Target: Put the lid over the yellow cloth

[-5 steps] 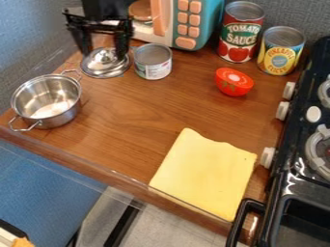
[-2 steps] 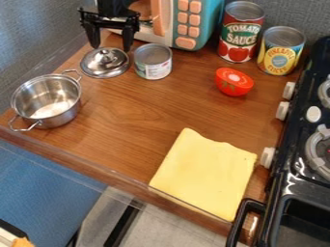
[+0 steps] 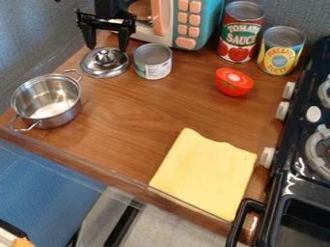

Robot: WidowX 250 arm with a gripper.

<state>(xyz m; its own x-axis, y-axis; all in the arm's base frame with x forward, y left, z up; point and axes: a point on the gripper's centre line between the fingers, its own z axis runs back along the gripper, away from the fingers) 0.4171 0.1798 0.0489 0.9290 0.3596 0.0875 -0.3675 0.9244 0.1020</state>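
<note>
Metal lid (image 3: 105, 65), knob (image 3: 105, 55) up, rests on the counter (image 3: 138, 111) beside the small can (image 3: 153, 62). Gripper (image 3: 107, 48) hangs above, fingers parted, empty, presumably to straddle the knob. Yellow cloth (image 3: 205, 173) lies uncovered.

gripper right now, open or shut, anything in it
Gripper: open, fingers spread over the metal lid, holding nothing.

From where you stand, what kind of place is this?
Probably a toy kitchen: a black stove with white knobs, a teal toy microwave, and a shiny metal pot.
</note>
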